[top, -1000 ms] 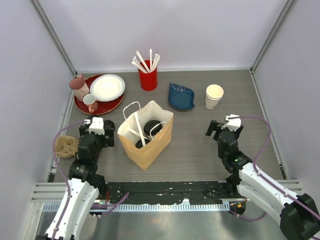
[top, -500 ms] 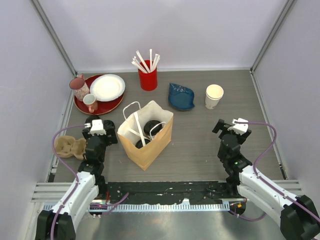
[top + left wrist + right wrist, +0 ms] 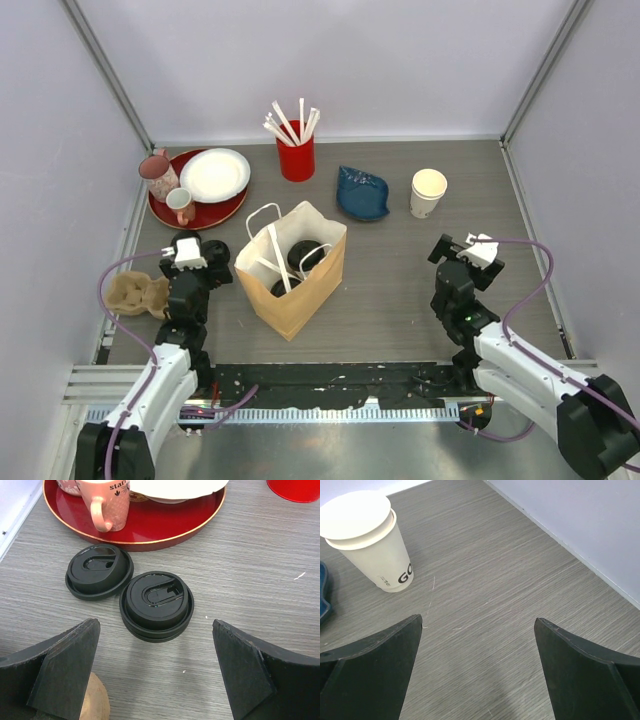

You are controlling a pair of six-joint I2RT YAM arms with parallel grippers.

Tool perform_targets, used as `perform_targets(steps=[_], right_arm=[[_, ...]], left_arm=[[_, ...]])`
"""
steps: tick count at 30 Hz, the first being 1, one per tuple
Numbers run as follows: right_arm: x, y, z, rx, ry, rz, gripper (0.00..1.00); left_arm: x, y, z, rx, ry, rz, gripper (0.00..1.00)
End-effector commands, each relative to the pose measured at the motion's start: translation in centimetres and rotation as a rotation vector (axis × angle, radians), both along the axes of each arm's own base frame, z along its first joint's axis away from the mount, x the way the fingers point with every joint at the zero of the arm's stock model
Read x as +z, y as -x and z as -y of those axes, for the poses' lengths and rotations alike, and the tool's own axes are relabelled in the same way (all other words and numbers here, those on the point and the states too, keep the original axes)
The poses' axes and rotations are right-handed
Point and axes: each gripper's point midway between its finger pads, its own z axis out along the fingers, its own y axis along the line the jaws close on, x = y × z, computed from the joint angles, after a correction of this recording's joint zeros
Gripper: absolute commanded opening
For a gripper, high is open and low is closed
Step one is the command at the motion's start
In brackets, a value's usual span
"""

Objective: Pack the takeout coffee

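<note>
Inside the paper bag [image 3: 300, 297], seemingly 2 black-lidded cups [image 3: 307, 256], mostly hidden; left jaws and right jaws gaping, empty.

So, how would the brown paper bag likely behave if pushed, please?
The brown paper bag has thin paper walls, so it would probably buckle. It stands tall and open, so a high push might tip it, though the black-lidded cups inside may steady it.

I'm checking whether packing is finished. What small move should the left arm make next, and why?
Probably draw back toward its base, grasping nothing. Two black-lidded cups seem to sit inside the brown paper bag already, while the open, empty left gripper hovers over two loose round black plastic lids that look like spares.
</note>
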Motion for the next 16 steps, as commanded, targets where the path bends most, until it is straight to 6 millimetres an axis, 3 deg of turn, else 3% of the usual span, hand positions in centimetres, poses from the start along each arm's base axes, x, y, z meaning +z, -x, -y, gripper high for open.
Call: perform_targets(steps=[1,16], right_arm=[[2.43,-0.02,0.41,-0.039,-0.071,0.12,0.99],[2.75,0.15,0.01,0.017,-0.073,0.16,0.97]], left_arm=[[1.99,-0.56,-0.42,0.025,0.018,0.08,1.0],[2.08,-0.54,-0.34,0.02,0.023,0.085,1.0]])
